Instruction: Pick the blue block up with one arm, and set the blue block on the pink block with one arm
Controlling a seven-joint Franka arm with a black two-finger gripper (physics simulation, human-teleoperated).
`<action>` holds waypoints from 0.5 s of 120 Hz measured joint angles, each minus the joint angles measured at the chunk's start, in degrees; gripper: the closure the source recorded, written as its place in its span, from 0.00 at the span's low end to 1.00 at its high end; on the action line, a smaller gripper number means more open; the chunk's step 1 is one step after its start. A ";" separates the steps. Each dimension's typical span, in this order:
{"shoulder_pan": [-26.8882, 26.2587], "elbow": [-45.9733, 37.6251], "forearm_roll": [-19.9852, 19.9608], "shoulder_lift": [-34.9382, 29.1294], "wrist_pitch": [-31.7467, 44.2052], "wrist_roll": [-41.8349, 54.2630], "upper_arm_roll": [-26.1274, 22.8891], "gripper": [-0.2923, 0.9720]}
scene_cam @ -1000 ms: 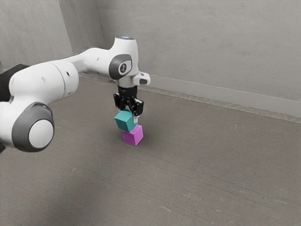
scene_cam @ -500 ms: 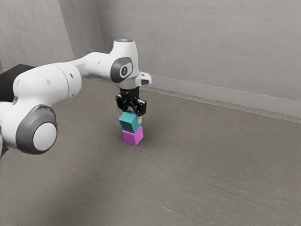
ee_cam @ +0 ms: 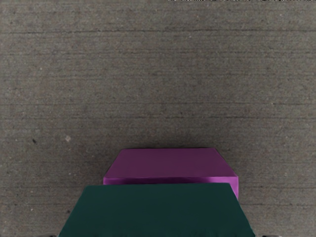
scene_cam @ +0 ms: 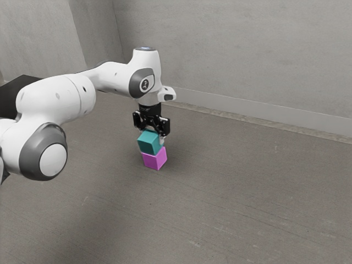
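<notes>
Starting at the exterior view's left, the white arm (scene_cam: 55,104) came in with its big grey-capped joints low at the edge. It stretched toward the right across the grey table (scene_cam: 247,192). Its last link turned straight down, so the black end effector (scene_cam: 151,133) pointed at the table from above.

Just under the end effector sat the blue block (scene_cam: 148,143), which rendered as a blue-green teal. The end effector hung right at the block's top, close around its upper edges. Whether it was clamped on the block or only standing loosely about it could not be told from either view.

The blue block rested on top of the pink block (scene_cam: 154,159), and the two were touching with no gap to be seen between them. The stack was a little off square, with the blue block sitting slightly toward the exterior view's left of the pink one. The pink block lay flat on the table and cast a soft shadow beside it.

In the wrist view the blue block (ee_cam: 155,210) loomed large directly beneath the hand. The pink block (ee_cam: 170,164) stuck out from under it on the far side, with bare table (ee_cam: 148,74) beyond.

Further to the exterior view's right the table ran on to a plain grey wall (scene_cam: 247,49) with a pale strip along its foot.
</notes>
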 joint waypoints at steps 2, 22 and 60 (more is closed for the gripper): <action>0.00 0.00 0.00 0.00 0.02 -0.03 0.00 0.33; -0.30 0.01 -0.01 -0.32 0.14 -0.28 -0.01 0.27; -0.76 -7.83 -0.12 -12.51 -2.72 -0.56 -0.27 0.24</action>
